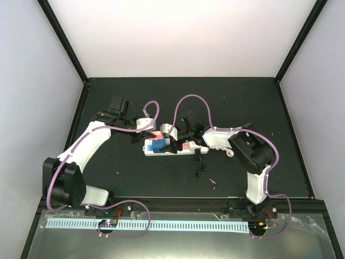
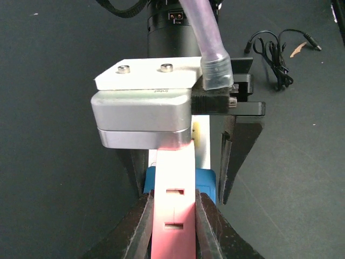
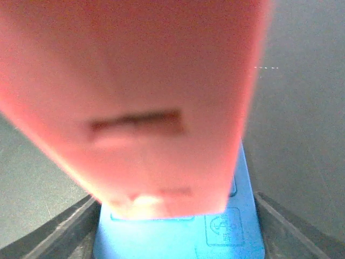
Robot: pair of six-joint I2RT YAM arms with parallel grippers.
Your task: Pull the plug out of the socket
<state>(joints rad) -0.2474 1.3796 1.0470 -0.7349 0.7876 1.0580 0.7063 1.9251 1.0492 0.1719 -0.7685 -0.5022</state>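
Note:
The socket (image 1: 186, 148) is a long white power strip lying mid-table; its white body (image 2: 207, 148) also shows in the left wrist view. A blue outlet block (image 1: 156, 147) (image 2: 207, 183) (image 3: 215, 232) sits at its left end. A pink plug (image 2: 175, 216) (image 3: 140, 108) with two slots in its face stands over the blue block. My left gripper (image 1: 155, 135) (image 2: 173, 197) is shut on the pink plug. My right gripper (image 1: 171, 143) (image 3: 173, 199) straddles the blue block, its fingers (image 2: 237, 156) just off its sides. Whether the plug's prongs are still in is hidden.
A bundled white cord (image 1: 218, 145) lies at the strip's right end. A thin black cable (image 1: 199, 167) (image 2: 275, 54) lies loose on the black mat, with a small reddish scrap (image 1: 213, 183) nearby. The right wrist's silver camera housing (image 2: 143, 116) hangs close over the plug.

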